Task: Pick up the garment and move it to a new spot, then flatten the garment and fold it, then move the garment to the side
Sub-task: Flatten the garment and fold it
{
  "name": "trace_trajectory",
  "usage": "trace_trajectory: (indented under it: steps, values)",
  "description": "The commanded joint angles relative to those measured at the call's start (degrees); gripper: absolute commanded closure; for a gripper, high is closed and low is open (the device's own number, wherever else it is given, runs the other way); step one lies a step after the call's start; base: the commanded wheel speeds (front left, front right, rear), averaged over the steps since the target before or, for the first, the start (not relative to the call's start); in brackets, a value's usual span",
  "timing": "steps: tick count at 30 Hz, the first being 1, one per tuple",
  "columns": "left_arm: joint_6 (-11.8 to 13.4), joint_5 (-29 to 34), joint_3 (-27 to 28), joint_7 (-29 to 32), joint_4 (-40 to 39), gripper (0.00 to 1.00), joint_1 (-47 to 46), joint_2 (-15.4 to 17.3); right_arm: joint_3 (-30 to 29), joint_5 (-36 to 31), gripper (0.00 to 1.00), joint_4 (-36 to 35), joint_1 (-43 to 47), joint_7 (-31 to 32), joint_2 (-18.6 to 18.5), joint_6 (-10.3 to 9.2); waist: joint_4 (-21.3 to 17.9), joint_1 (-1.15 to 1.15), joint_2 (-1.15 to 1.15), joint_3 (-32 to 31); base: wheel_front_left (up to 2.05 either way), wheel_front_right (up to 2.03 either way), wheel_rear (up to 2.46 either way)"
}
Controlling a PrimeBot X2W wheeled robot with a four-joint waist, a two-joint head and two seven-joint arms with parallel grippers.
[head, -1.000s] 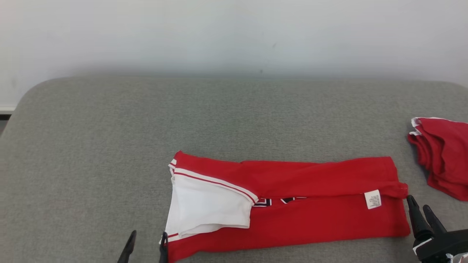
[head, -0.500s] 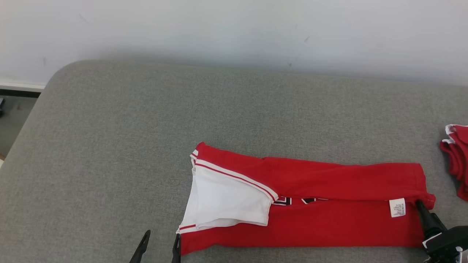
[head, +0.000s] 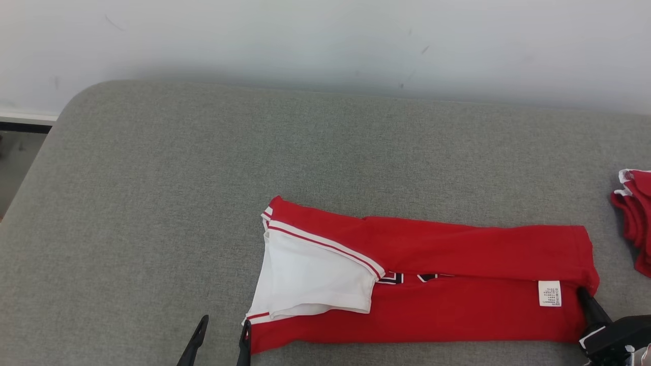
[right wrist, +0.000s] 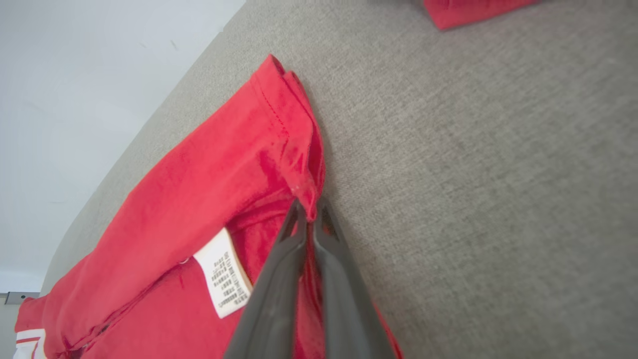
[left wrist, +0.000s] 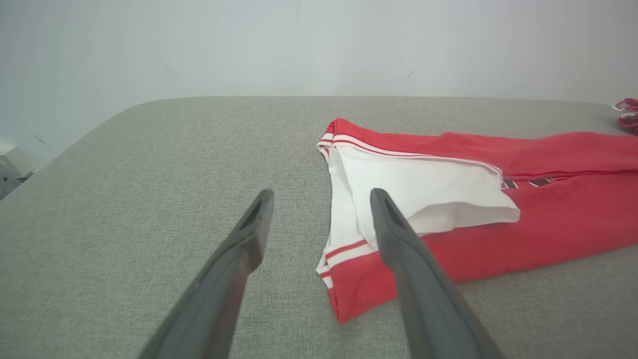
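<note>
Two long dark fingers of the right gripper (right wrist: 311,208) were pinched together on the hem corner of the red cotton garment (head: 457,254), where the upper fold's edge bunched into a small ridge right at the fingertips. Beside those fingers, a white rectangular care label (right wrist: 222,274) lay flat on the red cloth. The garment was folded into a long strip. It stretched away from the right gripper across the grey woven padded surface (head: 152,203) and ended just beside the left gripper (left wrist: 319,197), whose fingers stood wide apart with nothing between them. One left finger stood right at the garment's near corner and the other over bare grey fabric. Ahead of the left gripper, a white cloth panel (left wrist: 423,189) edged with red and white stripes lay folded over the red body. A fragment of dark lettering peeked out between the two red folds. Well apart from the right gripper, on its outer side, sat a heap of red cloth with white edging (head: 635,218).
</note>
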Motion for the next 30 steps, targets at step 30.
trace_trajectory:
  steps: [30]
  values:
    - [-1.77,-0.05,-1.14,0.31,2.47,0.0,0.54,-1.37,0.27,4.38,1.0,-20.18,0.17,5.57,-8.01,-0.14,-4.79,0.0,0.0,-3.32,0.0,0.0,0.0]
